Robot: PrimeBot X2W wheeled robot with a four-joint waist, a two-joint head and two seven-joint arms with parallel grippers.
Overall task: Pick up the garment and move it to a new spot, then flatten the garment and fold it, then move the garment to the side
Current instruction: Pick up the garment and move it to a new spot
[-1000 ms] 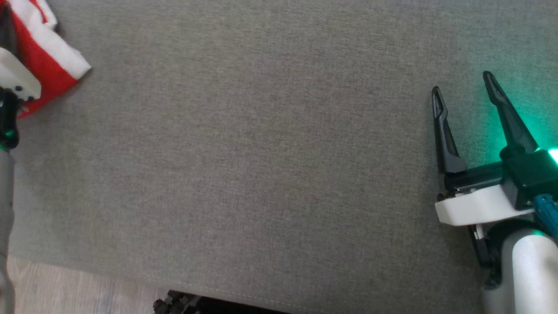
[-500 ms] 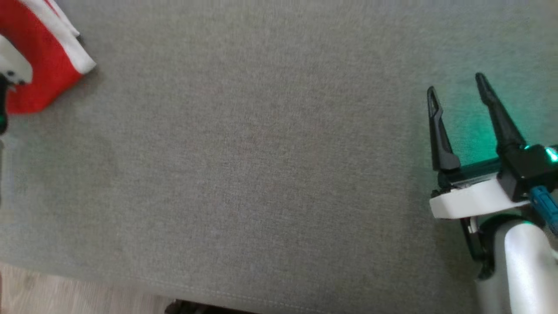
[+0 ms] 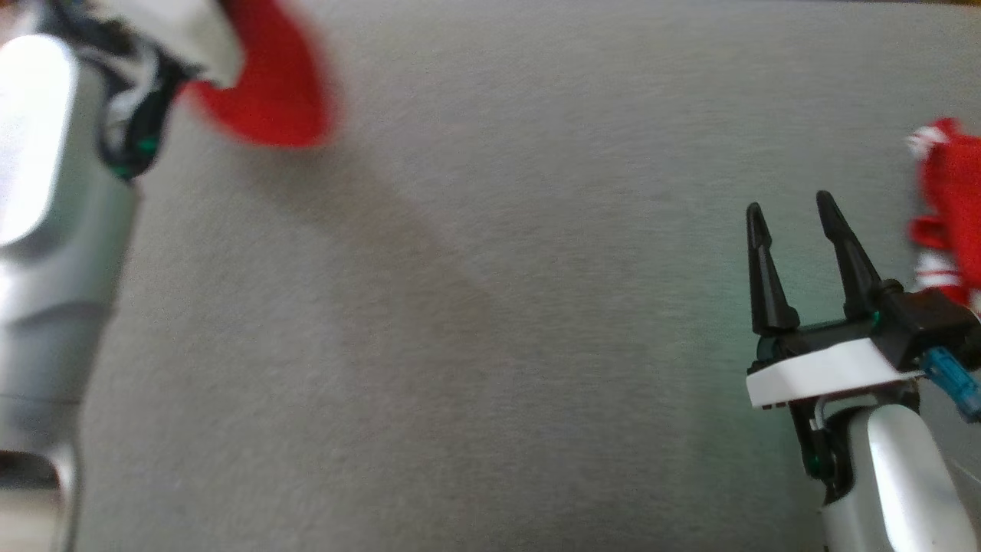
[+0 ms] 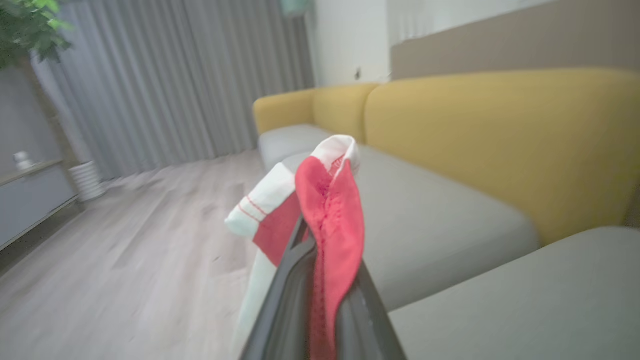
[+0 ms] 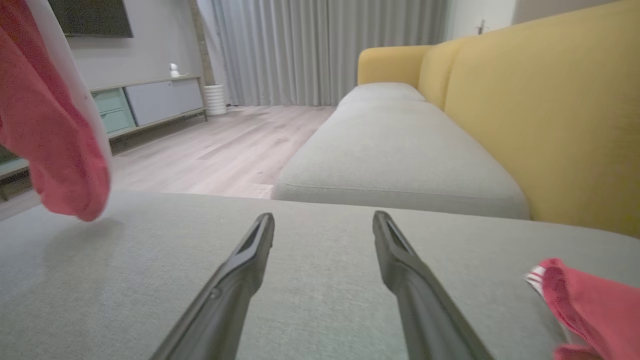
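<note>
We hold the red and white garment (image 4: pixel 330 210) pinched in our left gripper (image 4: pixel 320 250); it hangs from the fingers above the far left corner of the grey cushion (image 3: pixel 490 307). Our right gripper (image 3: pixel 789 203) stands spread near the right edge, just beside another red cloth (image 3: pixel 950 184).

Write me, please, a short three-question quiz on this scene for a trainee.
1. True or false: the right gripper is holding cloth.
2. What holds the lifted garment? A. left gripper; B. right gripper; C. both.
3. Fill in: the second garment lies on the grey ____.
Key: 1 false, it is open and empty; 2 A; 3 cushion.
</note>
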